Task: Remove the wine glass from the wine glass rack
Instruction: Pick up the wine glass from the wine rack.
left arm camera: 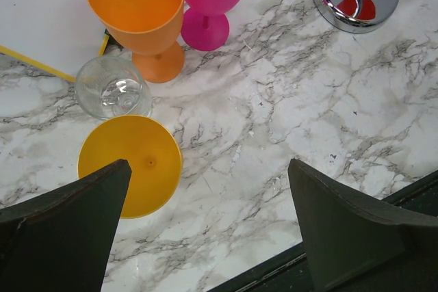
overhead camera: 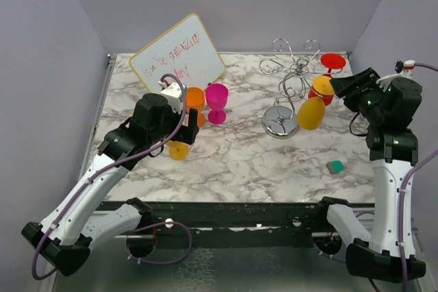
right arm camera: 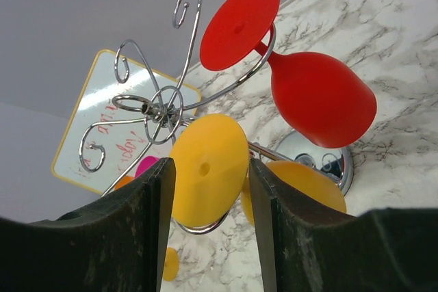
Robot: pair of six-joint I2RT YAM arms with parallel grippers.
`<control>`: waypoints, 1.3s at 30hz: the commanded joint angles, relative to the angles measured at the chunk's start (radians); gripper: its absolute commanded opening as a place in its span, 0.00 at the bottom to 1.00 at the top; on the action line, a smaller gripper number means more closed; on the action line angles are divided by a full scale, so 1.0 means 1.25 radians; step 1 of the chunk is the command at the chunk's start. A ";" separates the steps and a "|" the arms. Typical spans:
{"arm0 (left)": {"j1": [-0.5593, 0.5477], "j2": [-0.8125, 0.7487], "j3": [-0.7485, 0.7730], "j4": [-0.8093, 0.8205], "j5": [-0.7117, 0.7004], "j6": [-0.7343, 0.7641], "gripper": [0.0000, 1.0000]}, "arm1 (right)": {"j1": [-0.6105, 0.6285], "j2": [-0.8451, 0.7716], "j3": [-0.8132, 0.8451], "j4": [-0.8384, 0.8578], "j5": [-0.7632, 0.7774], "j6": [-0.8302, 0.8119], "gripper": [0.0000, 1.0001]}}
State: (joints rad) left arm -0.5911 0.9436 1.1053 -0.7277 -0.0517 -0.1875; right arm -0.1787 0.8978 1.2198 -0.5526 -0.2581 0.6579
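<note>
Currently at the grasp step. The wine glass rack [overhead camera: 280, 125] stands toward the far right corner of the counter [overhead camera: 239, 162]. Two glasses hang inverted on it: a red wine glass [right arm camera: 321, 100] and a yellow wine glass [overhead camera: 311, 113]. Right gripper [right arm camera: 210, 165] is half-spread, one finger at each side of the yellow glass's foot, at or very near its rim — cannot tell whether it pinches yet. Left gripper [left arm camera: 207, 169] is spread wide, holding nothing, above the cups near the left edge. Next move, as judged: secure the foot, then slide it outward along the wire arm — clear of the red glass, without tipping the rack.
</note>
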 commanded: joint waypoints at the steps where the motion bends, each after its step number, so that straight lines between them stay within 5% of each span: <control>1: 0.002 -0.008 0.007 0.007 0.017 -0.010 0.99 | -0.005 -0.004 -0.025 0.024 0.034 0.028 0.51; 39: 0.002 -0.004 0.003 0.005 0.016 -0.011 0.99 | -0.005 -0.025 -0.036 0.052 -0.006 0.069 0.01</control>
State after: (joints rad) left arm -0.5911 0.9485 1.1053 -0.7277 -0.0498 -0.1913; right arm -0.1787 0.8822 1.1587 -0.4725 -0.2256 0.7258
